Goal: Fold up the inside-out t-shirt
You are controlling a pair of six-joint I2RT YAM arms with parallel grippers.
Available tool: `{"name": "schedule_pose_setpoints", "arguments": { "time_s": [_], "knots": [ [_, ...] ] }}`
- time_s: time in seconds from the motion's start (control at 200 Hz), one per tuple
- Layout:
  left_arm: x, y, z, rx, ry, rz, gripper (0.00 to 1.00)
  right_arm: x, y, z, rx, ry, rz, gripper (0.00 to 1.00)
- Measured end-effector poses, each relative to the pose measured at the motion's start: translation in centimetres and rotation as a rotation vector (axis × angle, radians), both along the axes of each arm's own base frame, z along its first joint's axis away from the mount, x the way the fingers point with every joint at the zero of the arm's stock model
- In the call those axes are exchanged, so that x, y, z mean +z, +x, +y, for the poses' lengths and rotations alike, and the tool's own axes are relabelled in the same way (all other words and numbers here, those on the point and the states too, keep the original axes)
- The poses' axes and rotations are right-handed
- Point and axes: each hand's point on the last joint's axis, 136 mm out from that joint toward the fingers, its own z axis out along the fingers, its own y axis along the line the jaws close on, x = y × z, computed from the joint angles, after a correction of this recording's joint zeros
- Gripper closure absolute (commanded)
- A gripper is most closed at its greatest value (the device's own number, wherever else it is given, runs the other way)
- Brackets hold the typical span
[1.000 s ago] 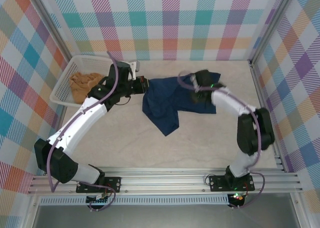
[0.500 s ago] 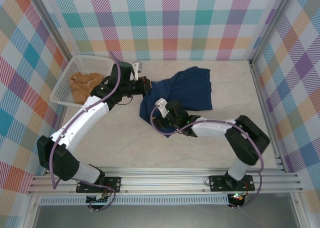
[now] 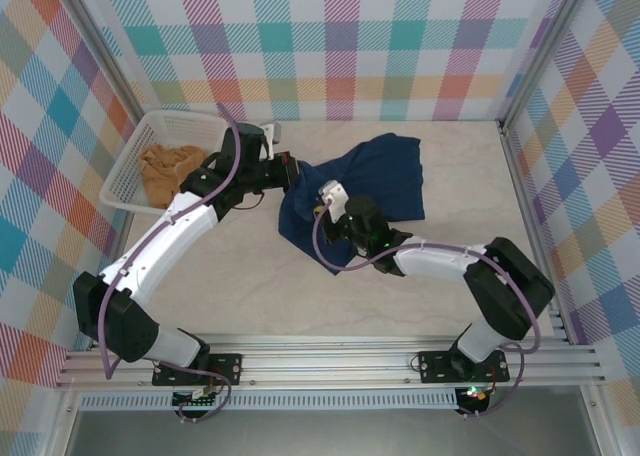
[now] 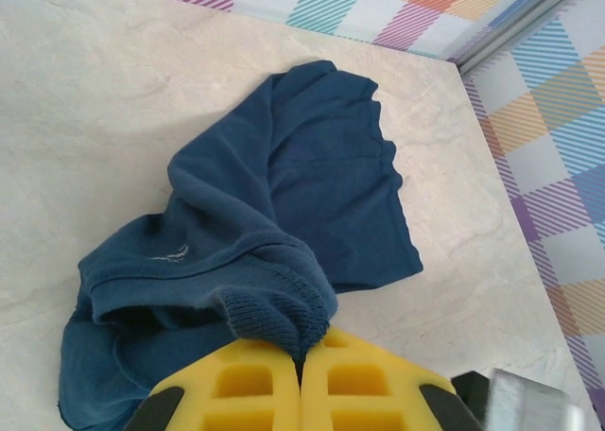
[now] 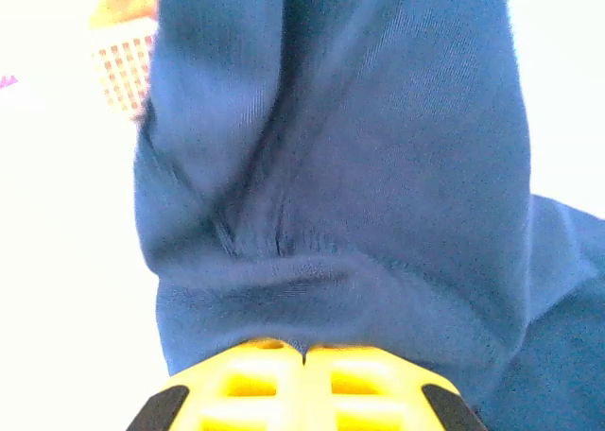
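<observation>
Now the shirt (image 3: pixel 380 176) lies bunched on the far half of the table (image 3: pixel 250 271), its long axis running from near-left to far-right. The left hand (image 4: pixel 302 351) pinches a ribbed edge at its left end; the right hand (image 5: pixel 304 351), at the near edge, is pressed shut on cloth, probably a fold, though blurred.

basket (image 3: pixel 135 148): white plastic lattice, far-left corner of the table | inside it: crumpled tan-orange cloth (image 3: pixel 170 168) | table (image 3: pixel 300 296): pale marbled top | walls (image 3: pixel 340 46): pastel plaid | near edge: aluminium rails (image 3: pixel 330 361)
</observation>
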Motion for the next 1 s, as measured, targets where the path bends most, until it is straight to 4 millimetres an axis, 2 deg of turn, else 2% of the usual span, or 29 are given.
{"name": "schedule_pose_setpoints", "arguments": {
  "time_s": [0.01,0.025,0.045,0.08,0.085,0.09,0.115,0.14,0.155,0.17,0.225,0.27,0.305,0.355,0.415,0.53,0.59,0.65,0.755,0.825,0.875,0.945,1.0],
  "knots": [
    [0.0,0.1,0.0,-0.004,0.010,-0.008,0.55,0.2,0.3,-0.8,-0.008,0.005,0.019,1.00],
    [0.0,0.2,0.0,-0.003,0.010,-0.014,0.50,-0.3,-0.5,-0.8,0.039,-0.001,0.082,1.00],
    [0.1,0.5,0.0,-0.005,0.016,-0.027,0.43,-0.2,-0.6,-2.1,0.027,-0.002,0.126,1.00],
    [0.0,1.0,0.1,-0.005,0.028,-0.044,0.33,0.8,-0.2,-5.8,-0.025,0.018,0.200,1.00],
    [0.0,1.0,0.1,-0.005,0.029,-0.045,0.32,1.2,0.0,-6.5,-0.038,0.023,0.204,1.00],
    [0.0,1.1,0.1,-0.005,0.032,-0.048,0.31,2.0,0.5,-8.0,-0.072,0.037,0.208,1.00],
    [-0.2,1.4,0.1,-0.005,0.041,-0.051,0.27,3.2,1.0,-9.6,-0.112,0.063,0.212,1.00],
    [-0.5,1.6,0.2,-0.001,0.054,-0.053,0.24,5.7,2.4,-13.2,-0.203,0.110,0.206,1.00],
    [-0.7,1.8,0.3,0.002,0.059,-0.055,0.22,6.3,2.7,-14.1,-0.225,0.120,0.206,1.00],
    [-1.1,2.0,0.5,0.009,0.064,-0.054,0.19,8.7,3.7,-16.6,-0.292,0.161,0.186,1.00],
    [-2.3,2.2,1.3,0.025,0.075,-0.055,0.14,12.3,5.1,-19.8,-0.365,0.229,0.167,1.00],
    [-4.1,1.7,2.4,0.044,0.083,-0.037,0.12,14.3,5.8,-21.3,-0.391,0.273,0.161,1.00],
    [-6.2,0.8,3.5,0.058,0.095,-0.001,0.11,14.7,6.2,-21.7,-0.393,0.291,0.174,1.00],
    [-8.5,-0.3,4.3,0.063,0.107,0.043,0.10,13.9,6.5,-21.5,-0.385,0.297,0.221,1.00],
    [-10.8,-1.5,5.0,0.064,0.114,0.090,0.10,11.2,6.7,-20.8,-0.371,0.277,0.318,1.00],
    [-14.2,-3.0,4.7,0.027,0.111,0.142,0.12,5.8,6.7,-20.4,-0.385,0.216,0.491,1.00],
    [-15.7,-3.7,4.3,0.002,0.118,0.161,0.12,4.1,6.5,-20.5,-0.398,0.185,0.545,1.00],
    [-17.9,-4.7,3.2,-0.046,0.145,0.185,0.11,3.3,6.5,-20.8,-0.414,0.158,0.573,1.00],
    [-21.0,-6.3,1.4,-0.131,0.207,0.216,0.16,3.6,7.0,-20.9,-0.418,0.138,0.569,1.00],
    [-23.1,-6.6,0.4,-0.173,0.240,0.240,0.25,4.1,7.5,-20.9,-0.417,0.138,0.556,1.00],
    [-24.4,-6.5,0.1,-0.194,0.259,0.253,0.34,4.3,7.7,-20.8,-0.415,0.138,0.552,1.00],
    [-26.1,-6.2,0.0,-0.204,0.287,0.276,0.55,4.1,7.8,-20.8,-0.414,0.131,0.556,1.00],
    [-26.1,-5.6,0.0,-0.195,0.281,0.282,0.74,3.8,7.8,-20.8,-0.413,0.125,0.561,1.00]
  ]
}}
